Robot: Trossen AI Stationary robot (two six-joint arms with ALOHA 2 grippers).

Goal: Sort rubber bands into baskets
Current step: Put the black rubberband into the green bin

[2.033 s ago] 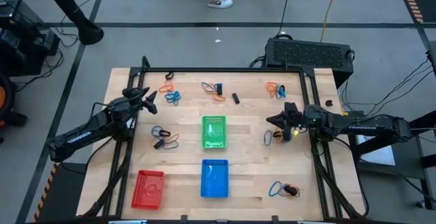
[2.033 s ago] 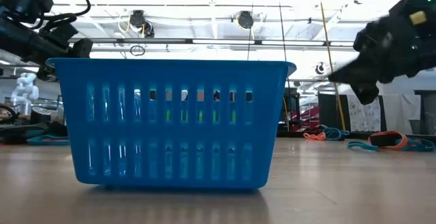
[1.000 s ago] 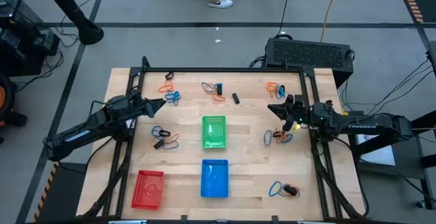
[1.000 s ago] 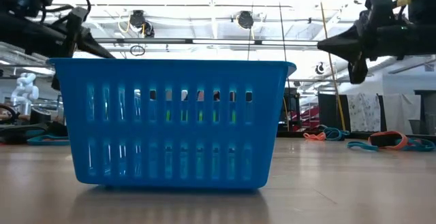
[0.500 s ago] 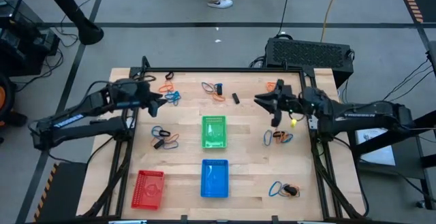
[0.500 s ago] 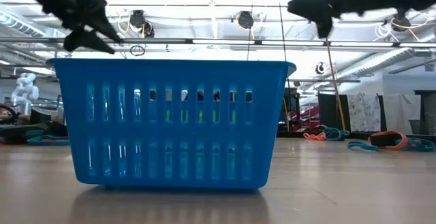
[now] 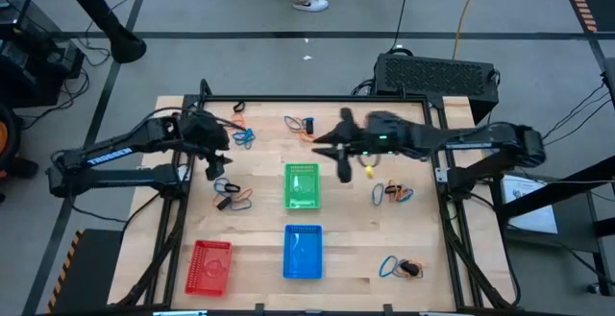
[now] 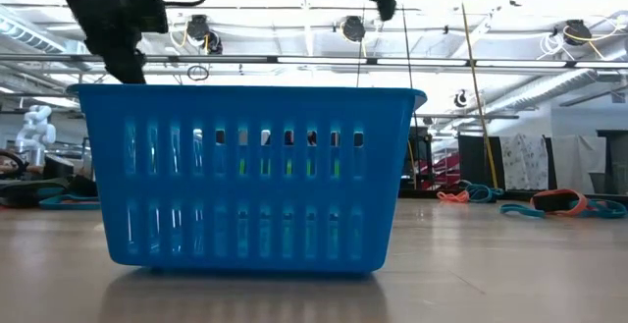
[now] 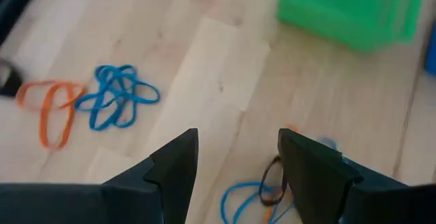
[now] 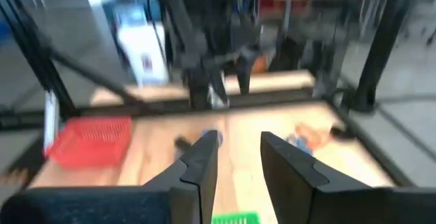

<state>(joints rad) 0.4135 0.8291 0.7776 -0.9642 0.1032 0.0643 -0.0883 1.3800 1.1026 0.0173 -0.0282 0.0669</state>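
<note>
Three baskets stand on the wooden table: green [image 7: 301, 186] in the middle, blue [image 7: 303, 252] nearer, red [image 7: 209, 265] at the near left. Rubber bands lie in loose clusters, blue and orange ones [image 7: 242, 133] at the far left, others [image 7: 231, 193] left of the green basket and more [image 7: 392, 193] to its right. My left gripper [image 7: 213, 162] hangs open, slanting down above the bands [image 9: 266, 190] left of the green basket [image 9: 347, 9]. My right gripper [image 7: 336, 155] is open with nothing between its fingers, high above the green basket's far end.
More band clusters lie at the far middle [image 7: 301, 127], the far right [image 7: 389, 124] and the near right [image 7: 402, 268]. A small black piece [image 7: 332, 138] lies beside the far-middle bands. A black frame rail [image 7: 317, 99] runs along the far edge. Bare wood lies between the baskets.
My right gripper has swung up and far toward the table's left, from the right-hand bands to above the green basket's far end. My left gripper has risen and tipped from nearly level to slanting down, staying over the left-hand bands.
</note>
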